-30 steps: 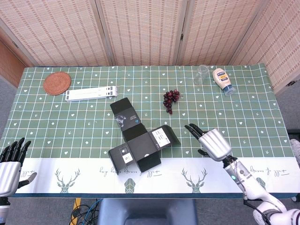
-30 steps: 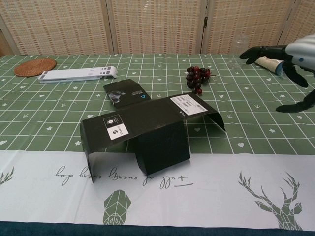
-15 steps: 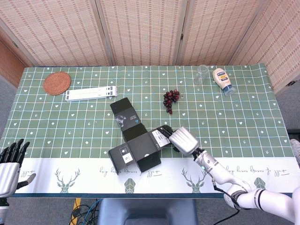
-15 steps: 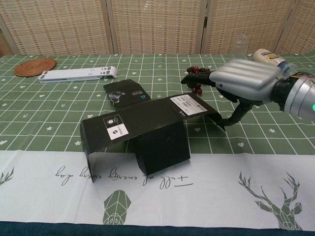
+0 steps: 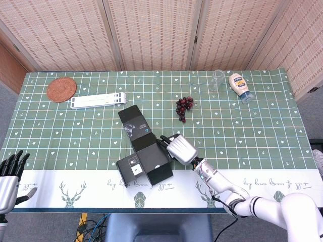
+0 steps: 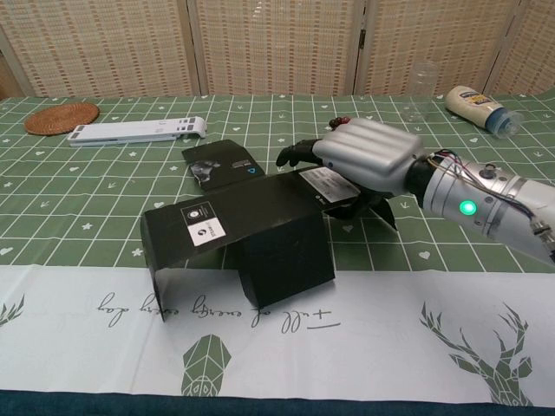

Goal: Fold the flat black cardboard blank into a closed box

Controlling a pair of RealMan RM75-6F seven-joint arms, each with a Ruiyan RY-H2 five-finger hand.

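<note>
Item: black cardboard blank [image 5: 146,151], part-raised near the front of the table [image 5: 262,126], one panel tented up; my right hand [image 5: 180,148] lies over its right flap with fingers half curled, and I cannot tell whether it grips or only rests, while my left hand [image 5: 9,174] hangs open off the front-left corner, well apart. Risk, as I judge it: pressing this springy flap from one side may skid the whole blank leftward or crease it off its score. Clearance: grapes [image 5: 183,107] sit just beyond my right hand and the white stand [image 5: 98,101] farther back left; the white front strip of the table offers open room.
</note>
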